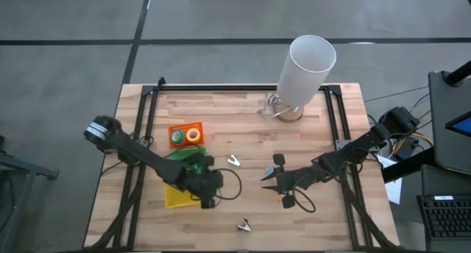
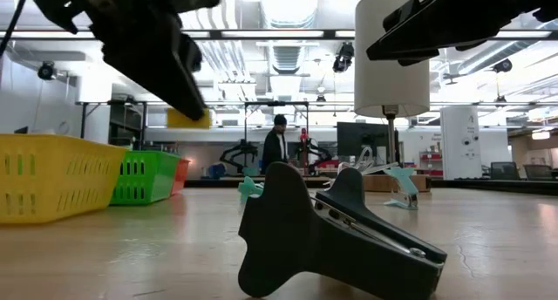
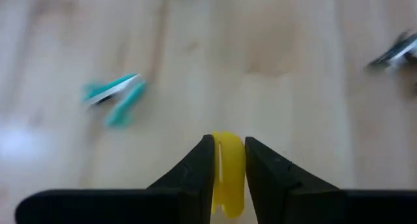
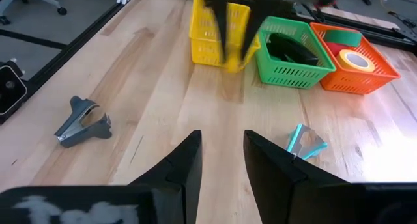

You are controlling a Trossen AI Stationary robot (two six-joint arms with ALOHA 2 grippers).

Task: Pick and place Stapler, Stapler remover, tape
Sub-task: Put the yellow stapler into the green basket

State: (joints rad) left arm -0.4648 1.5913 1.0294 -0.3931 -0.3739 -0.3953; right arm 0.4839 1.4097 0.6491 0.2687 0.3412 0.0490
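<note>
My left gripper (image 1: 211, 187) hovers beside the yellow tray (image 1: 175, 196) and is shut on a narrow yellow thing (image 3: 227, 172), seen edge-on and rounded like a tape roll. My right gripper (image 4: 221, 160) is open above bare table near the middle (image 1: 269, 181) and touches nothing. The black stapler (image 4: 290, 48) lies in the green tray (image 1: 188, 162). A green and a yellow tape roll (image 4: 355, 60) lie in the orange tray (image 1: 185, 134). Staple removers lie on the table: a grey one (image 4: 83, 123) and a teal one (image 4: 305, 142). My left gripper pinches the yellow thing between its two fingers (image 3: 195, 168), which lie on its flat sides (image 3: 227, 152). The fingers come from above, pointing down. The thing is lifted clear of the table and shows below the fingers in the low view (image 2: 187, 119).
A white cylindrical lamp (image 1: 309, 65) stands at the far edge right of the middle. Another teal remover (image 1: 278, 161) lies by my right gripper. The three trays stand in a row on the table's left side. Bare wood lies between the two grippers.
</note>
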